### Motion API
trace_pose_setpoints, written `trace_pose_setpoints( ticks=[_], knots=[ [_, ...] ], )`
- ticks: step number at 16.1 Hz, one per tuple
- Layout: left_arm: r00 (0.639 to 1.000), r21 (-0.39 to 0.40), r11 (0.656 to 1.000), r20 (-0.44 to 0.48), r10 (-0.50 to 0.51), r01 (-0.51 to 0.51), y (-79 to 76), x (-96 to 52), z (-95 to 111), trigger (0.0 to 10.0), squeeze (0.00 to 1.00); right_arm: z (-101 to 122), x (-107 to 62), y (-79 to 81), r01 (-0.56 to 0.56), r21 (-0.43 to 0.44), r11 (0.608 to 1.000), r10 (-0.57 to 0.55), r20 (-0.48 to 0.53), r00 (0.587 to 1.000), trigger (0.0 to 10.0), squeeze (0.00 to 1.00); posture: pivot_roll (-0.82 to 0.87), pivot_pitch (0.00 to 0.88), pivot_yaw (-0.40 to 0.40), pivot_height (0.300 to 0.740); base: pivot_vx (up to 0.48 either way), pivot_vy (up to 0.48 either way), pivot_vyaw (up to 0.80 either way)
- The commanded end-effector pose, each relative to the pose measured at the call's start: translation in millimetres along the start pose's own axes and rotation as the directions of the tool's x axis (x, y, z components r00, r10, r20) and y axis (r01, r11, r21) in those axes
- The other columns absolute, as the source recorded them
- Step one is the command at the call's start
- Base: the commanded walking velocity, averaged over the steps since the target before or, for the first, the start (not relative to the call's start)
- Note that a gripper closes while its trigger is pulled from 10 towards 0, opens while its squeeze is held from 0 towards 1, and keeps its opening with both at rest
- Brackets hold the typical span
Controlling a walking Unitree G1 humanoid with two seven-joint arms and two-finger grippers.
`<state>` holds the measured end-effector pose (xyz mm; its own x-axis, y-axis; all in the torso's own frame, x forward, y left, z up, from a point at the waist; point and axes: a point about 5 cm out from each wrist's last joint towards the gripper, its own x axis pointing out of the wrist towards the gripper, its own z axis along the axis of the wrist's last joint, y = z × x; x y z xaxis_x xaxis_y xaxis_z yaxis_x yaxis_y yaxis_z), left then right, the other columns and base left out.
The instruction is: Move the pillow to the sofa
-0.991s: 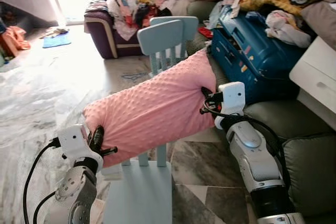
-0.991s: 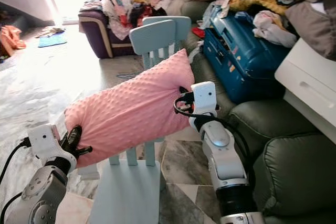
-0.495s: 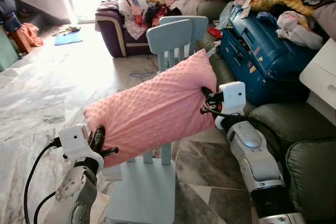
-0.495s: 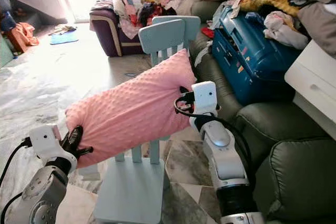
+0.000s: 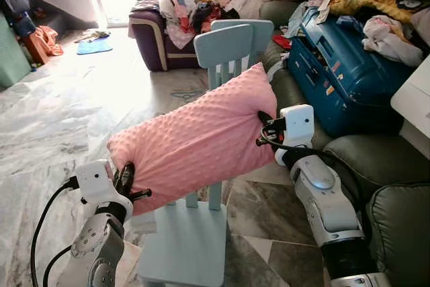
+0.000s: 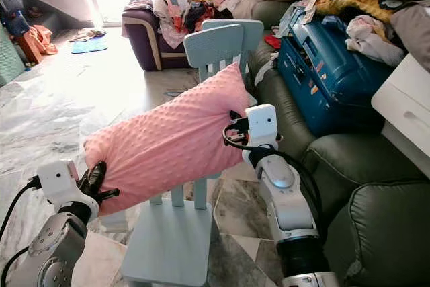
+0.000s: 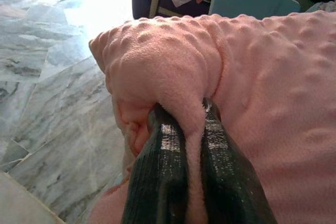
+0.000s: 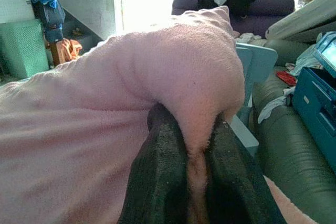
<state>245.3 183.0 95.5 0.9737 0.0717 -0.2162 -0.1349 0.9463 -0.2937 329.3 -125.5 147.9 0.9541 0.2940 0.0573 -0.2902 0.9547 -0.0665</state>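
Carrying the pink pillow [image 5: 195,139] in the air between both arms, above the light blue chair [image 5: 191,240]. Left gripper [image 7: 191,124] has its fingers closed on a fold at one end, right gripper [image 8: 191,145] pinches the other end — both grips look firm. The green sofa [image 5: 363,156] is just to the robot's right. To do it well: keep both pinches tight, turn right w/ arms level, clear the chair back — then lower onto the seat.
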Motion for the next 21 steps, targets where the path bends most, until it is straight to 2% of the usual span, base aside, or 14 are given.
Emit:
trace_pose_setpoints(
  ticks=[1, 21],
  knots=[
    [1.000, 0.009, 1.000, 0.005, 0.010, -0.010, 1.7, -0.1, 2.6, 10.0, 0.00, 10.8, 2.4, -1.8, 0.010, -0.002, 1.000, -0.010, 0.041, 0.999, 10.0, 0.00, -0.21, 0.000, 0.068, 0.740, -0.255, 0.000, 0.00],
    [1.000, 0.019, 1.000, -0.004, 0.013, -0.012, 2.7, 1.8, 3.4, 10.0, 0.00, 10.2, 3.9, -0.6, 0.014, 0.005, 1.000, -0.014, 0.042, 0.999, 10.0, 0.00, -0.20, 0.000, 0.074, 0.740, -0.268, 0.000, 0.00]
  ],
)
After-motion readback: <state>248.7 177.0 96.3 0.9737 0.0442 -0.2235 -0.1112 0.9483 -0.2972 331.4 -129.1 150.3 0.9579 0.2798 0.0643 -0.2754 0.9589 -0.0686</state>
